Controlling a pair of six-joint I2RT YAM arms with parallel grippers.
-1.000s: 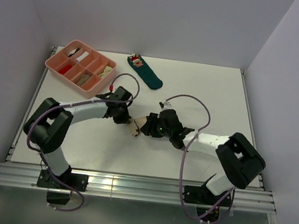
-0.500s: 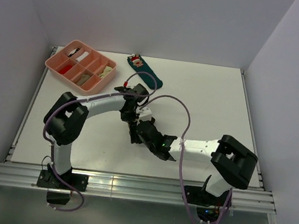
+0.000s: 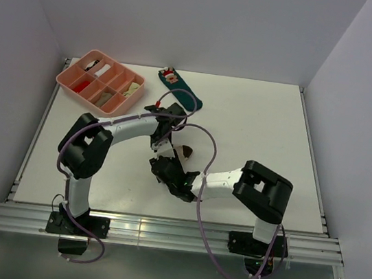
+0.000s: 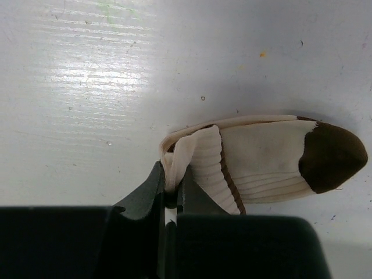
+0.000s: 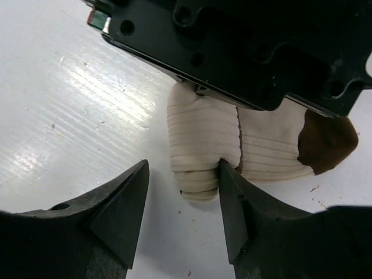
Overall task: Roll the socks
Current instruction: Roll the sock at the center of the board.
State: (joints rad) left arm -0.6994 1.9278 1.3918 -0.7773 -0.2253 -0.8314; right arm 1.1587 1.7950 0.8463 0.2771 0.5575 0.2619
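Note:
A cream ribbed sock (image 4: 264,157) with a dark brown toe lies flat on the white table, its cuff end folded over into a short roll (image 5: 200,142). My left gripper (image 4: 171,185) is shut on the cuff edge, pinching a fold of fabric between its tips. In the top view the sock (image 3: 184,152) lies just right of the left gripper (image 3: 163,143). The right gripper (image 5: 183,165) stands open at the near side of the roll, and one of its fingertips (image 5: 228,174) touches the roll's side. In the top view the right gripper (image 3: 166,170) is directly below the left one.
A pink compartment tray (image 3: 68,81) stands at the back left. A dark teal sock with a red-and-white figure (image 3: 182,90) lies behind the arms. The left gripper's black body (image 5: 244,52) hangs over the sock in the right wrist view. Walls close in three sides.
The right arm has swung from the sock's right side round to its near side. The left gripper has stayed in place with the cuff in its grip.

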